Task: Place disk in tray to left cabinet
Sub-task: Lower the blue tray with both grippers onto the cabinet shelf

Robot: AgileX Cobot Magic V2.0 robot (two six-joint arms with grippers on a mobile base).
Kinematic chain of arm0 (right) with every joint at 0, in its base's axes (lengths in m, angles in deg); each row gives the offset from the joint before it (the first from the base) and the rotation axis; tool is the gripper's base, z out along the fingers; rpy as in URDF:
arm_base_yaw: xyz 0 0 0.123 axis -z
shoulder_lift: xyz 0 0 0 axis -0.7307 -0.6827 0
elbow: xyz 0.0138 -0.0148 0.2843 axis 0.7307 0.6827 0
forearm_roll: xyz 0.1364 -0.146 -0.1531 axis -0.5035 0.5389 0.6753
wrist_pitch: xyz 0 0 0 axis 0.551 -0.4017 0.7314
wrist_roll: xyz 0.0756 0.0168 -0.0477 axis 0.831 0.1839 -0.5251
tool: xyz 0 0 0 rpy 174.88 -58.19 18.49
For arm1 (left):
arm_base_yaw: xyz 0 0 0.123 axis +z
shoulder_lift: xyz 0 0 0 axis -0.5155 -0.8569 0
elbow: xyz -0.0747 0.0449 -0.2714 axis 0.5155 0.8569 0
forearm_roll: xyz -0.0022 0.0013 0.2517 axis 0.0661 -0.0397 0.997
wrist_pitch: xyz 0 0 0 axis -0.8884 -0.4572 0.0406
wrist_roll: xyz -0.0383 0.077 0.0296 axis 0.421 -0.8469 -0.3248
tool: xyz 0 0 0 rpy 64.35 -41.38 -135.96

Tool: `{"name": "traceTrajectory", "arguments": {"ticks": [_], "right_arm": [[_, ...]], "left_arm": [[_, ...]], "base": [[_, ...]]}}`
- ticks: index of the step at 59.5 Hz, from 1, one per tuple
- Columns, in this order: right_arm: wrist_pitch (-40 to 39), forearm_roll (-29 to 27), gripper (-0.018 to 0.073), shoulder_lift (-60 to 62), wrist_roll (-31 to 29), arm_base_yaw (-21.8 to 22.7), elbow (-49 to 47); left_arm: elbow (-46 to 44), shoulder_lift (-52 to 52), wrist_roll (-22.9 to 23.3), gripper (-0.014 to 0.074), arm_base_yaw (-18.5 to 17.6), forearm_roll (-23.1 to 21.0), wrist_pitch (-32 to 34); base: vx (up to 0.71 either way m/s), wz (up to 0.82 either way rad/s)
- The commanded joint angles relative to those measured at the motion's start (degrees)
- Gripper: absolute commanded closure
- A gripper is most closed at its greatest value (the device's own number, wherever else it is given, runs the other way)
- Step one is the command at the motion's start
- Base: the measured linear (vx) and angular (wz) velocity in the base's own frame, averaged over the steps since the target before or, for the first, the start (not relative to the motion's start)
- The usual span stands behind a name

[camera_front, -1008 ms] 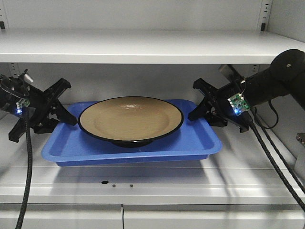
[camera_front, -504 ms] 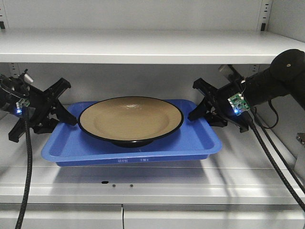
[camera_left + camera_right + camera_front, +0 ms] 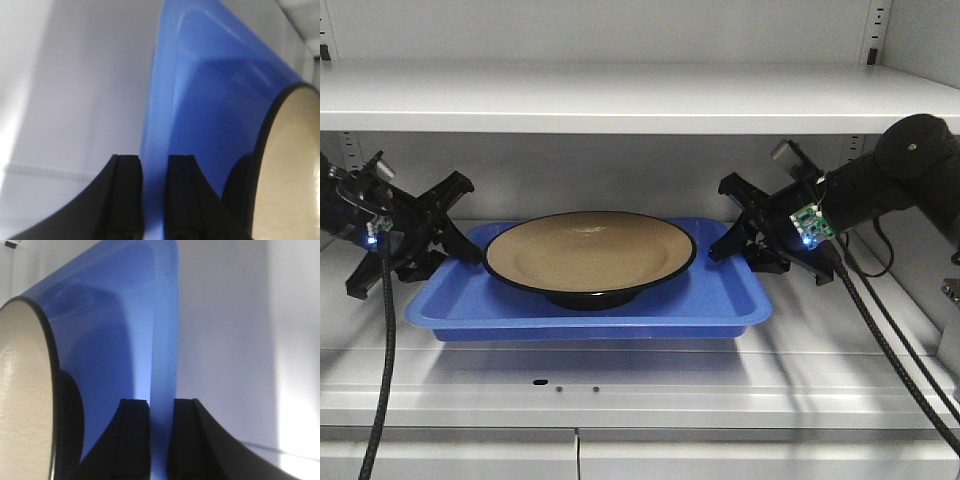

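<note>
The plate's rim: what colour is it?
Black, ringing the tan disk; clearest in the exterior front-facing view.

The disk is tan-beige across its top, with a thin black rim and a black foot beneath — a faint pale sheen lies near its centre. The tray is plain saturated blue, unpatterned, paler along its rim where light catches it. The cabinet is light grey-white throughout; its back upright strips carry a row of small dark slots. The left gripper and right gripper are matt black. Each wrist bears a small green circuit board with white marks and a bright blue light — the cables hanging from them are black, with a braided weave.
</note>
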Motion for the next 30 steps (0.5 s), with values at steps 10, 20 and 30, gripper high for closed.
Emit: {"name": "traceTrajectory", "arguments": {"ticks": [10,20,30], "right_arm": [[-5.7,-10.5,0.0561,0.5,-0.1,-1.6,-2.1],[-9.3,-10.4,0.0559,-2.1,-0.1,-1.6,-2.1],[-10.6,-9.9,0.0550,-4.2,-0.1,-1.6,-2.1]], "left_arm": [[-1.8,-0.1,0.7,0.0596,-1.8,-7.8,10.6],[-1.8,-3.0,-1.4,0.0595,-1.8,-8.0,13.4],[-1.8,-5.1,-4.3,0.0586,-1.8,-8.3,13.6]], "base": [[0.00,0.00],[0.00,0.00],[0.00,0.00]]}}
